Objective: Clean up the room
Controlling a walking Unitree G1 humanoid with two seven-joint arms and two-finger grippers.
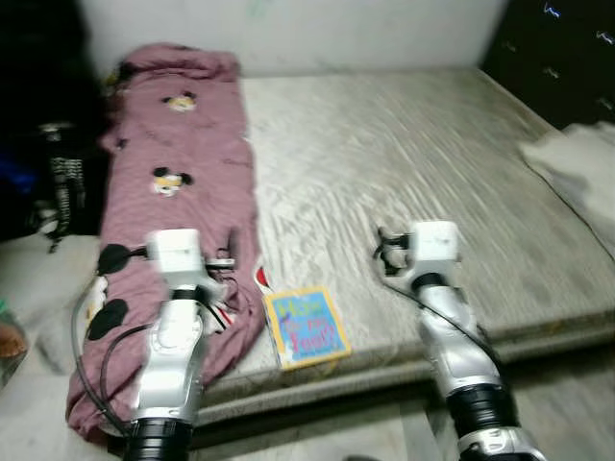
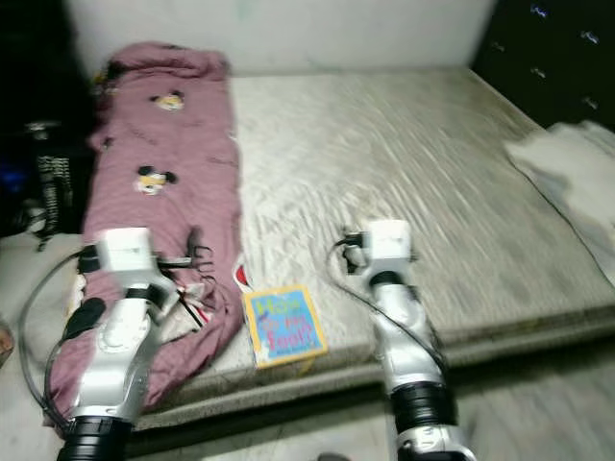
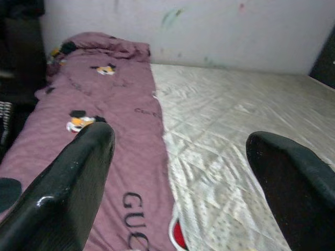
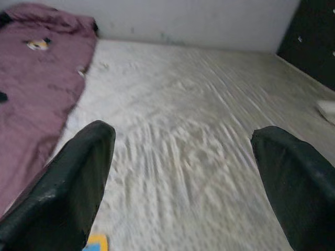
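Two silver arms reach out over the near edge of a bare quilted mattress, and both grippers stand with their black fingers spread wide, holding nothing. The left gripper hovers above a long mauve blanket printed with cartoon mice, which runs up the mattress ahead of it toward the white wall and hangs off the near edge beneath the arm. In the left wrist view its fingers frame the blanket's printed lettering on one side and the pale mattress on the other. The right gripper is held over the open mattress, well apart from the blanket, its fingers equally wide. Between the two arms, nearer the left one and just beside the blanket's edge, a small blue and yellow book lies flat close to the mattress's near edge. A small red and white thing peeks from under the blanket just beside the book; what it is cannot be told. Beyond the right gripper, on its outer side, a pale cloth lies at the mattress's edge beside dark furniture.
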